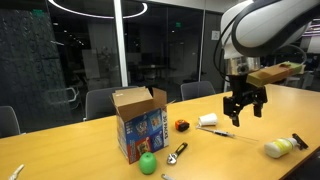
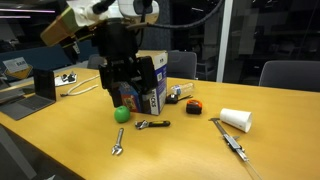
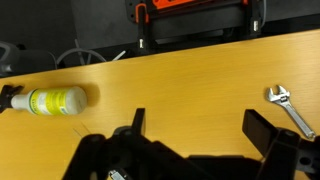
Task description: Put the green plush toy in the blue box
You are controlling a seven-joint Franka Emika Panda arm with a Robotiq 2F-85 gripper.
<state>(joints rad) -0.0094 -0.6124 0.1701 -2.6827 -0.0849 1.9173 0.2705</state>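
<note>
Fingers [image 3: 262,128]: spread wide, holding nothing; gripper [image 1: 245,108] hangs above table [image 1: 250,150]. Green plush toy [image 1: 148,163]: on tabletop just beside blue box [image 1: 138,125], outside it. Progress: nothing done; approach, grasp, deposit outstanding.

The jaws hide part of the blue box [image 2: 158,95] in an exterior view.

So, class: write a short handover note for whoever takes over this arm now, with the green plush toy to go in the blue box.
Gripper: open, empty, in the air above the table, away from the toy.
Green plush toy: lying on the table near the blue box, not in it.
Box flaps are open.
Done: nothing yet.
Left: reach the toy, grasp it, drop it into the box.
</note>
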